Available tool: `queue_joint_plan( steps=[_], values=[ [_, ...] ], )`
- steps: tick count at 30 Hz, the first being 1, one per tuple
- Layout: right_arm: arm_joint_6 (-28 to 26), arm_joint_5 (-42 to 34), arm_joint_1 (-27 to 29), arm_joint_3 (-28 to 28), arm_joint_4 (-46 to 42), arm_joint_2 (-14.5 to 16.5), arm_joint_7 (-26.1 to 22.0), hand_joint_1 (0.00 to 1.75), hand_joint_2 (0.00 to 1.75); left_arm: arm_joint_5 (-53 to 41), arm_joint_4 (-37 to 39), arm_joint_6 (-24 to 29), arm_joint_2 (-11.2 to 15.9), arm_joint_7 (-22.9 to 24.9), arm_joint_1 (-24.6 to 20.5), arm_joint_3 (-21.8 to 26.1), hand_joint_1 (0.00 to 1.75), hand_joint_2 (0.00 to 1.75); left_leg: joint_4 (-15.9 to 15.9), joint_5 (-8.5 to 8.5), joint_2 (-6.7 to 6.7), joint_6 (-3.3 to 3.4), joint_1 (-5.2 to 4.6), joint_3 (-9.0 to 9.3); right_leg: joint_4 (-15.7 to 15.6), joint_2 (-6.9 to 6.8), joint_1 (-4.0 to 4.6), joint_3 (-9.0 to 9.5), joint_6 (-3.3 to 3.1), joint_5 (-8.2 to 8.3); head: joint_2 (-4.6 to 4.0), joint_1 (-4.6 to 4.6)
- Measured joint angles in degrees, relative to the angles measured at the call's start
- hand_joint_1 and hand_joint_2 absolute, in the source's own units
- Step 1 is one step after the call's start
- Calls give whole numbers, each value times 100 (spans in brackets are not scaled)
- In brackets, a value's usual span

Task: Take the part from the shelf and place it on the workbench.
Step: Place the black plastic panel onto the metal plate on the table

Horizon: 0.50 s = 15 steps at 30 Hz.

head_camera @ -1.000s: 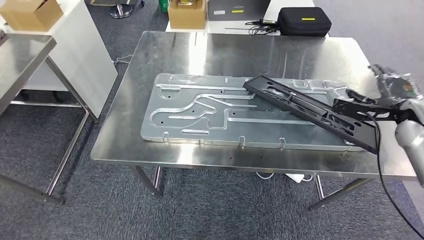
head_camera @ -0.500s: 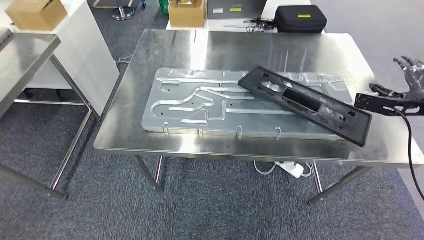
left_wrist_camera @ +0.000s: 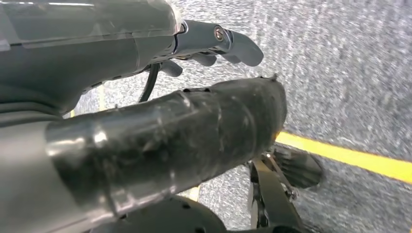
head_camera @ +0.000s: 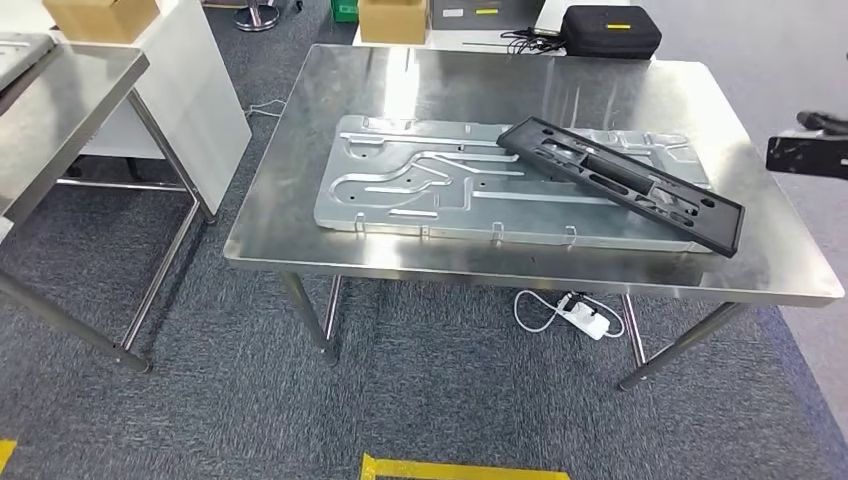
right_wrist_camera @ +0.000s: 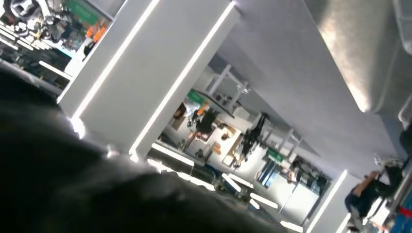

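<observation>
Right hand (head_camera: 812,150): at 3 o'clock, off the worktop (head_camera: 480,90); grip state cannot be told.
Black part (head_camera: 625,183): released flat across metal panel (head_camera: 440,185), placement apparently complete.

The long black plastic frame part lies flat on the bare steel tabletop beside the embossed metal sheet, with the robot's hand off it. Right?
Not quite. In the head view the long black plastic frame part lies across the embossed metal sheet, not beside it on the steel tabletop. No hand touches it.

Workbench (head_camera: 470,75) front and back strips lie bare — plate (head_camera: 440,190) and black part (head_camera: 625,182) cover the middle.
</observation>
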Motion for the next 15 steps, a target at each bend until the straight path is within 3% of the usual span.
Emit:
queue_joint_plan(
  steps=[3,4,5,6,8,10,11,13,14,15],
  values=[
    [32,-9,-348,293,25,-7,39,0,0,14,0,-1,3,20,-8,10,0,0,-11,225,32,81,-24,-238,971,19,30,-226,-3,-861,0,3],
    [29,-27,-424,377,39,-7,44,0,0,14,0,-1,4,28,-9,11,0,0,-2,292,35,88,-38,-330,1301,25,45,-243,0,-983,0,3],
    [23,-58,-476,459,53,-7,48,0,0,14,0,-1,5,36,-9,12,0,0,12,355,37,91,-48,-422,1491,31,61,-191,-3,-972,0,2],
    [15,-100,-513,539,65,-8,54,0,0,13,0,-1,5,41,-9,12,0,0,31,413,37,88,-53,-513,1485,36,75,-48,-13,-859,0,2],
    [-2,-189,-589,674,80,-12,70,0,0,13,0,0,4,44,-9,13,0,0,90,504,34,67,-60,-676,887,43,98,499,-53,-670,0,2],
    [-13,-288,-673,776,78,-31,94,0,0,13,0,1,4,41,-12,14,0,0,145,584,20,28,-75,-775,143,48,138,1008,-104,-753,0,-1],
    [-15,-343,-707,821,76,-51,108,0,0,13,0,1,4,39,-12,15,0,0,150,628,11,4,-81,-800,-57,48,160,1123,-129,-822,0,-2],
    [-18,-463,-746,919,72,-90,141,0,0,13,0,1,7,35,-5,18,0,0,133,714,-8,-47,-84,-824,-124,35,163,1108,-198,-768,0,-2],
    [-18,-525,-764,976,71,-105,162,0,0,13,0,1,10,31,0,20,0,0,161,668,-14,-80,-81,-860,-140,25,148,1069,-240,-711,0,-2],
    [-21,-591,-772,1030,64,-118,184,0,0,13,0,1,13,27,4,22,0,0,270,511,-18,-120,-75,-918,-156,15,128,1010,-295,-640,0,-5]
  ],
)
